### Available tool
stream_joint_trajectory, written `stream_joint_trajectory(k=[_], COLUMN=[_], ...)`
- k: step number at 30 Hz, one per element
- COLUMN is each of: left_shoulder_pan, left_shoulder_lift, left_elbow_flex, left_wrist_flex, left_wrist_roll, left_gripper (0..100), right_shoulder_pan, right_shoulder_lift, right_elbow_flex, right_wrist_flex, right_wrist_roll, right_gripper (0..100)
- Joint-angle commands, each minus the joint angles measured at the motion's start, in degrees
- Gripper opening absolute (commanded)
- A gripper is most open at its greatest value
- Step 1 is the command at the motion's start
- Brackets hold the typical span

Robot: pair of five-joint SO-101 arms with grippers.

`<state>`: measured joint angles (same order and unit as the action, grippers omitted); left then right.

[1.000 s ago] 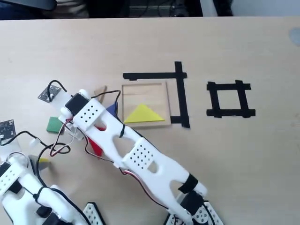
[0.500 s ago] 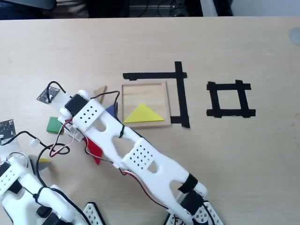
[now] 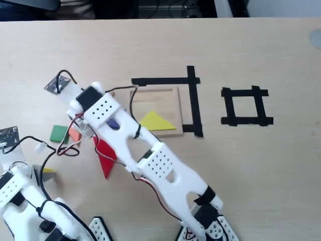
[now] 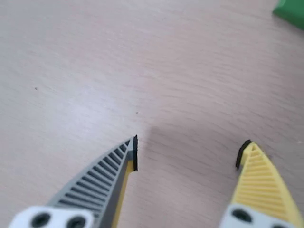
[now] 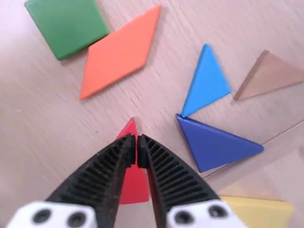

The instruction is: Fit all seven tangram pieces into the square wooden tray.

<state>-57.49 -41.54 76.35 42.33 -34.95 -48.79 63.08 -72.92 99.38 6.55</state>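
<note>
Compared with one second ago, the right arm [image 3: 160, 165] is lying farther from its base and closer to the wooden tray [image 3: 168, 100]. Because of this, the red triangle [image 3: 105, 156] and the orange parallelogram [image 3: 75, 134] are lying more uncovered in the high view, while the yellow triangle [image 3: 158, 122] is staying inside the tray, along its near rim. Going from left to right, the left arm [image 3: 25, 201] is sitting at the near left corner of the table [image 3: 261, 175]. Its wrist view is showing the left gripper [image 4: 190, 154] with both fingers spread apart over plain wood, holding nothing, and a corner of the green square [image 4: 289, 12] beside it. The right wrist view is giving the pieces which the arm is covering from above. The right gripper [image 5: 137, 142] is pressing its black fingers together on nothing, over the sharp corner of the red triangle; contact I cannot tell. The orange parallelogram is lying just beside the green square, the light blue triangle [image 5: 206, 80] is meeting the dark blue triangle [image 5: 213, 145] corner to corner, and the brown triangle [image 5: 270, 73] is lying near them. A black tape angle [image 3: 191, 100] is bordering the tray on its far and right sides, and a tape square [image 3: 246, 121] is lying well apart to the right. The tray floor beyond the yellow triangle is showing bare wood.
</note>
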Motion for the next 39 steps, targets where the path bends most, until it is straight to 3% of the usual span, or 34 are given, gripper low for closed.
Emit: stream_joint_trajectory(k=[1,5,9,13,17,20,29,35,39], left_shoulder_pan=[1.89,6.46,13.14,23.08,33.54,38.37,48.04,55.08,62.2], left_shoulder_lift=[-0.88,-0.97,-0.97,-0.97,-0.97,-0.97,-0.35,-0.26,-0.26], left_elbow_flex=[-1.1,-3.74,-15.43,-26.24,-29.76,-29.93,-28.09,-22.64,-20.97], left_wrist_flex=[-0.09,4.4,18.11,31.74,37.27,37.71,32.26,28.48,25.41], left_wrist_roll=[0.7,0.88,5.1,8.09,10.55,12.4,21.19,34.9,36.48], left_gripper=[35,35,35,35,35,33,13,31,31], right_shoulder_pan=[1.41,2.2,6.15,7.38,9.05,12.04,25.67,35.96,36.48], right_shoulder_lift=[-5.41,-9.36,-21.23,-36.53,-50.95,-61.41,-85.76,-92.62,-94.02], right_elbow_flex=[0.75,2.86,9.27,24.84,42.07,53.93,79.69,90.24,98.68], right_wrist_flex=[1.76,1.85,1.93,1.85,1.67,1.41,-5.19,-13.01,-18.99], right_wrist_roll=[0.18,0.18,1.32,1.67,7.38,11.25,17.05,16.7,16.09], right_gripper=[1.1,1.1,1.1,1.1,1.1,1.1,1.1,1.1,1.1])
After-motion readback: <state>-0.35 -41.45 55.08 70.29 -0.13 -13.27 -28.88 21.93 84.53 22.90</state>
